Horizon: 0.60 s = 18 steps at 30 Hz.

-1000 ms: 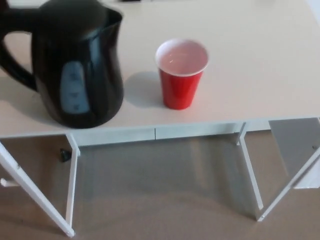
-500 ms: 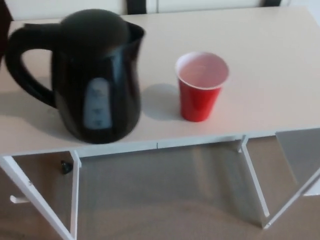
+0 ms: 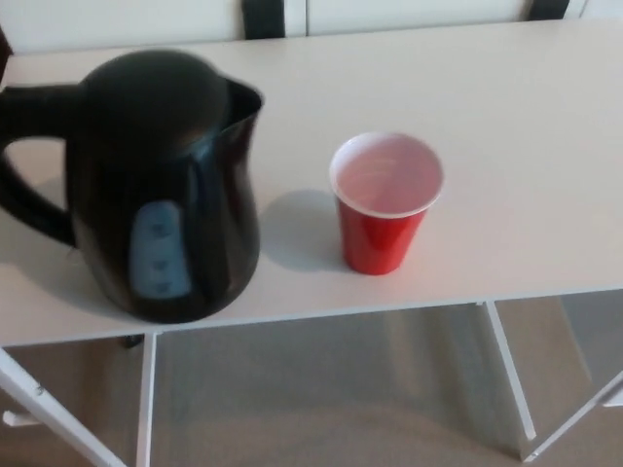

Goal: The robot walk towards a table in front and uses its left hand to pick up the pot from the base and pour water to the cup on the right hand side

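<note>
Head view is showing neither hand of mine; I am facing the black plastic pot (image 3: 165, 195) beside the red plastic cup (image 3: 384, 204), and next my left hand needs its handle.

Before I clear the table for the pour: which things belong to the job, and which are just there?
For the job:
black kettle, upright
red cup, upright, to its right

Just there:
white table bearing both
floor beneath

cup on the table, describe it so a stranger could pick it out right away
On the pale table, look right of the big black kettle, near the front edge. The cup stands upright there, apart from the kettle: small, red outside, white inside, the only brightly coloured thing.
</note>
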Available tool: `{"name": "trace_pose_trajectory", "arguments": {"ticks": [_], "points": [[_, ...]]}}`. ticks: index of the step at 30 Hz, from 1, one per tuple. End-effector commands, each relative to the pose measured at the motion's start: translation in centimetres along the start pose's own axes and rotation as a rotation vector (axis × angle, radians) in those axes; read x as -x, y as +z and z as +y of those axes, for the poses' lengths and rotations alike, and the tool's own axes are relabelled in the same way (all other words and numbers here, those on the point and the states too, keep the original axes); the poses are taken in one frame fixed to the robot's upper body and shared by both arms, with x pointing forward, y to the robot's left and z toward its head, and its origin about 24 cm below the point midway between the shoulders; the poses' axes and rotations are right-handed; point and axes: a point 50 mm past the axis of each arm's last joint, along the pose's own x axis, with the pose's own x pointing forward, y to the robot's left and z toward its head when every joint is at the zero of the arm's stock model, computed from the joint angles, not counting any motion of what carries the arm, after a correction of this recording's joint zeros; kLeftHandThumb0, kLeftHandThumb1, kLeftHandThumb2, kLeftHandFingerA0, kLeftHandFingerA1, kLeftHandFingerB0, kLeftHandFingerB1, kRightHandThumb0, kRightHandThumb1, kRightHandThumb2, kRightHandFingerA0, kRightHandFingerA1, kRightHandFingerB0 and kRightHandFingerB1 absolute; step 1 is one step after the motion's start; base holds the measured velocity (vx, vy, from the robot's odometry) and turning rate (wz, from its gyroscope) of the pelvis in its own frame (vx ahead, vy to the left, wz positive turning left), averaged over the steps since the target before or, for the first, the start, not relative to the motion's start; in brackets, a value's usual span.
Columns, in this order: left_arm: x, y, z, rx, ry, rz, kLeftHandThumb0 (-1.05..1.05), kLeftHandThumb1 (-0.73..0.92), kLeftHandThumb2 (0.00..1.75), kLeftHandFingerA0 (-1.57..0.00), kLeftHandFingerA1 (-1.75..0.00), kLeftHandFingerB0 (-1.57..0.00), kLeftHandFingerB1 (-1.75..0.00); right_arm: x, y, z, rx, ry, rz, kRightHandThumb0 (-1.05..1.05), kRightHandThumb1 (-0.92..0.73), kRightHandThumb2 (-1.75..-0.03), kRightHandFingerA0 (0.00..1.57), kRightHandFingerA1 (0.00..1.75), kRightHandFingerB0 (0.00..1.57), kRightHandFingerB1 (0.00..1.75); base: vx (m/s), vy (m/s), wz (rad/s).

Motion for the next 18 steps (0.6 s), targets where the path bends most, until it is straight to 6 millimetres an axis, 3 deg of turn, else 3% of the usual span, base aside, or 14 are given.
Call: {"name": "trace_pose_trajectory", "arguments": {"ticks": [1,11,12,13,14,18], "points": [[0.07,0.06,0.53,-0.025,-0.005,0.002,-0.26,0.61,0.58,-0.59,-0.43,-0.45,-0.38,0.06,-0.04,-0.22,-0.005,-0.009,-0.003,-0.66,-0.37,-0.74,0.95,0.85,0.65,0.71,0.00,-0.141,0.01],[0.13,-0.05,0.57,-0.027,-0.007,0.007,-0.27,0.63,0.59,-0.59,-0.42,-0.44,-0.37,0.07,-0.07,-0.21,0.002,0.000,-0.002,-0.63,-0.38,-0.71,0.90,0.83,0.63,0.69,-0.01,0.141,-0.04],[0.14,-0.07,0.58,-0.030,-0.008,0.009,-0.27,0.63,0.59,-0.58,-0.42,-0.44,-0.37,0.06,-0.11,-0.20,-0.005,-0.001,0.002,-0.66,-0.27,-0.88,0.90,0.88,0.62,0.73,0.04,0.404,-0.21],[0.14,-0.04,0.62,-0.032,-0.010,0.007,-0.27,0.63,0.59,-0.58,-0.42,-0.44,-0.37,0.03,-0.08,-0.20,-0.012,-0.002,0.005,-0.66,-0.27,-0.88,0.90,0.88,0.62,0.73,0.06,0.372,0.01],[0.05,0.10,0.68,-0.025,-0.007,0.005,-0.27,0.63,0.59,-0.59,-0.43,-0.44,-0.38,-0.07,0.05,-0.19,-0.012,-0.007,0.008,-0.63,-0.37,-0.72,0.93,0.83,0.65,0.69,0.05,0.228,0.21],[0.01,-0.05,0.86,-0.056,-0.006,0.036,-0.37,0.58,0.72,-0.54,-0.49,-0.41,-0.45,0.00,-0.14,-0.12,-0.007,-0.003,0.014,-0.61,-0.39,-0.72,0.91,0.84,0.63,0.69,0.10,0.081,0.10]]}}
